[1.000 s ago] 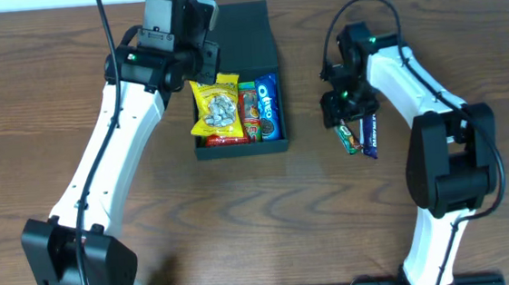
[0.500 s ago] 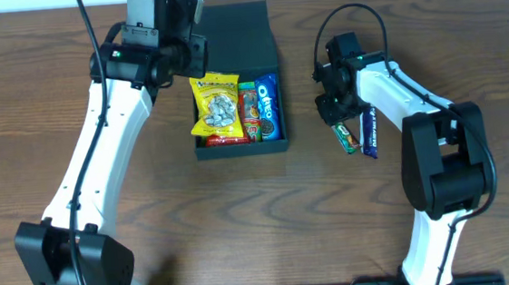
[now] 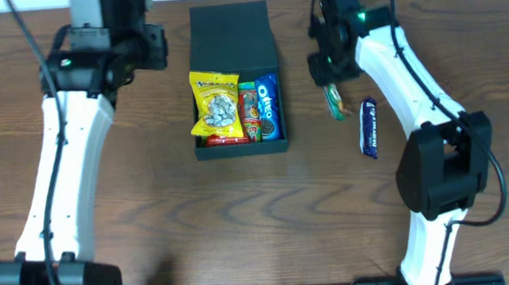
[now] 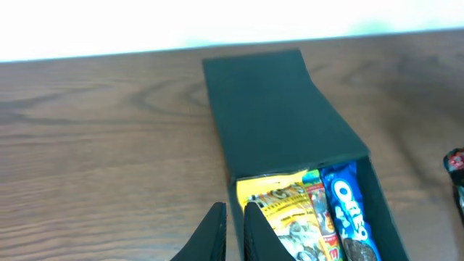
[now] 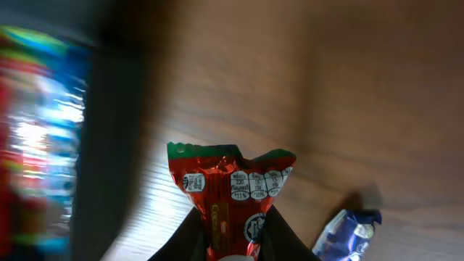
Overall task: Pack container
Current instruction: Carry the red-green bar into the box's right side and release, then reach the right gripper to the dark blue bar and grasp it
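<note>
My R gripper clamped on red-green snack bar, off the container's right side.
Container's long axis runs near-far, lid flap laid back toward far edge; L gripper fingers nearly together, holding nothing.

We saw the container, a matte black, shallow, roughly square cardboard box, lying on the surface at its far middle. Its hinged flap lid stood open toward the far edge, and the tray in front of it held snack packets side by side.
</note>
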You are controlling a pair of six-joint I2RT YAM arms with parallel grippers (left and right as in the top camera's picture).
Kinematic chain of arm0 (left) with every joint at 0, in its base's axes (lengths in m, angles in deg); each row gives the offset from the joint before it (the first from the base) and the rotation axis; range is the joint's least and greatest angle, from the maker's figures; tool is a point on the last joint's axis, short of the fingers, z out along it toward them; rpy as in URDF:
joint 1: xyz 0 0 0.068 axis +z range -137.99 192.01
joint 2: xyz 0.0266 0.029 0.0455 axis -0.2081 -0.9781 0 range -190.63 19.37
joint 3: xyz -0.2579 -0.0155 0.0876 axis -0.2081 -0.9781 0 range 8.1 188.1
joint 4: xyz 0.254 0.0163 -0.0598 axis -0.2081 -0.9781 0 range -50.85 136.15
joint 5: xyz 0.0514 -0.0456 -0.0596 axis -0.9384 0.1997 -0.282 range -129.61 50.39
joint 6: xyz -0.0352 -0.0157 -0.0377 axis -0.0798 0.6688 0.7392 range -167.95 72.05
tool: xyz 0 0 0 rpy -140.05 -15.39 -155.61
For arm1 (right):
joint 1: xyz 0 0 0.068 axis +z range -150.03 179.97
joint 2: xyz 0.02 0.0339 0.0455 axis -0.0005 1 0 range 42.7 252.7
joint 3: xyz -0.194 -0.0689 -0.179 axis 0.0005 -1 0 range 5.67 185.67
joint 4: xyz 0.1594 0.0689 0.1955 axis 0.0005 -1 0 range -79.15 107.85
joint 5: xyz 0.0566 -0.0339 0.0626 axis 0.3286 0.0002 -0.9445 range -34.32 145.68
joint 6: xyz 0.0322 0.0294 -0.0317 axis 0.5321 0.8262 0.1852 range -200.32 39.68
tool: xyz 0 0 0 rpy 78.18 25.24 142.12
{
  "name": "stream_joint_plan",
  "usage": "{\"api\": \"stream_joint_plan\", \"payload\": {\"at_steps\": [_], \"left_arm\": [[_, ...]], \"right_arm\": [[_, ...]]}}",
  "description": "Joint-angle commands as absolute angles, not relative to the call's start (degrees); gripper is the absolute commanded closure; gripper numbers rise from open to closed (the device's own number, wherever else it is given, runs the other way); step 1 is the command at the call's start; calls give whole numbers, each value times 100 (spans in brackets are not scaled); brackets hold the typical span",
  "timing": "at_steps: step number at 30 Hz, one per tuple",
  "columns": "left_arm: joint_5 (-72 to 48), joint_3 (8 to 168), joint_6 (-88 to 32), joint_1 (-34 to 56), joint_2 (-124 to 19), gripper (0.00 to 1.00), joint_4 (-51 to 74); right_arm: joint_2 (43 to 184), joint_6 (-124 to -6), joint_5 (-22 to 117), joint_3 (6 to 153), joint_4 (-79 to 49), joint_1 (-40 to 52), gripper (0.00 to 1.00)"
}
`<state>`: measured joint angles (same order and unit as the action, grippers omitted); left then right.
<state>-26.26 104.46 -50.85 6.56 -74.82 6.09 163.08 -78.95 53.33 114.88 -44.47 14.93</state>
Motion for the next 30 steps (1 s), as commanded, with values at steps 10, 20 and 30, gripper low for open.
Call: {"api": "stream_joint_plan", "payload": {"at_steps": [10,20,30], "left_arm": [[-2598,10579,-5006,761,-7274,89,577],[-2605,10579,-5013,761,-7276,90,332],[-2602,10579,-5013,761,-7276,89,327]], "right_arm": [[16489,-5563,5294,11844,-4312,2938,85],[16741,-4691,5779,11839,-3993,3235,37],[16384,-4728,6780,11909,-5011,2153,36]]}}
